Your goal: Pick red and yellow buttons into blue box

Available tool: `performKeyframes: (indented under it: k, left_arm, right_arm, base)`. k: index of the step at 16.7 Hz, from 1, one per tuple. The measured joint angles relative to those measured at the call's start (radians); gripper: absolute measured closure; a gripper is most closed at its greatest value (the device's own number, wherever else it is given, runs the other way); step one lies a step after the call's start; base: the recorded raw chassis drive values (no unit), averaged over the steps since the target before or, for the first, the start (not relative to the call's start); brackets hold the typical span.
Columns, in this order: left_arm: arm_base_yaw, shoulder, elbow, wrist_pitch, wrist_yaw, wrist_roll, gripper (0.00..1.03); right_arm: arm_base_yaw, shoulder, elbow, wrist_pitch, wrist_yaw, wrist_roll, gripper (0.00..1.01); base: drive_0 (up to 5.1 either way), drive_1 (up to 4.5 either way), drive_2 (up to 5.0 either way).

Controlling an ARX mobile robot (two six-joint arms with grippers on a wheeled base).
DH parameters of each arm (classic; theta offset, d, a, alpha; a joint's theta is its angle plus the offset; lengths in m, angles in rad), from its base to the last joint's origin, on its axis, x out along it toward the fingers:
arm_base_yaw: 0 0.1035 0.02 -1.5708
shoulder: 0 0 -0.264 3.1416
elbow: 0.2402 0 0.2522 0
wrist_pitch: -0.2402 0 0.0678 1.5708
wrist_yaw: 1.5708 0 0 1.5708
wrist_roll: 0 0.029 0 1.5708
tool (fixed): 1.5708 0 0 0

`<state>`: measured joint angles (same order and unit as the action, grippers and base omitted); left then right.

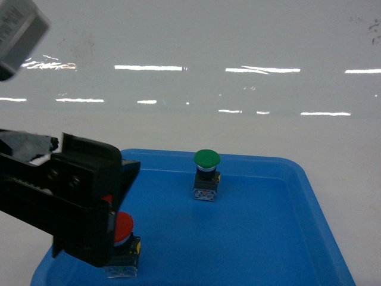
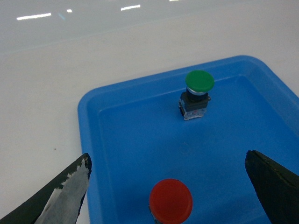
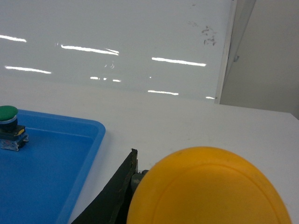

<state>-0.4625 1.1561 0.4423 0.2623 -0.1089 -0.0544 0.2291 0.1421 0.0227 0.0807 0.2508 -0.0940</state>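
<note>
Landmark: shallow blue tray (image 1: 286, 238) with rounded corners, on the white table (image 1: 238, 128)
Red button: red button (image 2: 171, 200) stands upright on the tray floor at the tray's near left, well apart from the green one
Green button: green button (image 1: 206, 175) upright toward the tray's far middle; not wanted by the task
Yellow button: yellow button (image 3: 210, 186), its dome filling the lower right wrist view, off the tray's right edge and raised above the table
Blue box: the deep crate shows in no view, so its place relative to the tray cannot be told
Left gripper: left gripper (image 2: 170, 186) poised over the tray's near left, fingers spread wide, one on each side of the red cap, touching nothing
Right gripper: right gripper (image 3: 154, 196), only one dark finger (image 3: 117, 196) shows beside the yellow cap; it appears to be carrying the button, the far finger hidden behind the dome
Step in hand: judged as lining up the grasp on the red button, with the yellow already picked up
Next move calls for: lowering the left fingers around the black body below the red cap, keeping centred so neither finger tips it, then clamping and lifting clear of the tray rim
</note>
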Motion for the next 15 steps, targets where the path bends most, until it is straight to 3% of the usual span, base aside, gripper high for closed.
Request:
performKeyframes:
  k: [3, 10, 15]
  left_arm:
    - [-0.02, 0.237, 0.053, 0.074, -0.001, 0.002, 0.05]
    - [-0.031, 0.517, 0.105, 0.088, 0.046, 0.009, 0.05]
    - [0.015, 0.612, 0.09, 0.161, 0.052, 0.003, 0.05]
  right_arm:
    - [0.0, 0.0, 0.0, 0.0, 0.0, 0.0, 0.66]
    - [0.0, 0.0, 0.0, 0.0, 0.0, 0.0, 0.66]
    - [0.0, 0.0, 0.0, 0.0, 0.0, 0.0, 0.66]
  base:
    - [0.0, 0.0, 0.0]
    - [0.0, 0.0, 0.0]
    - [0.0, 0.0, 0.0]
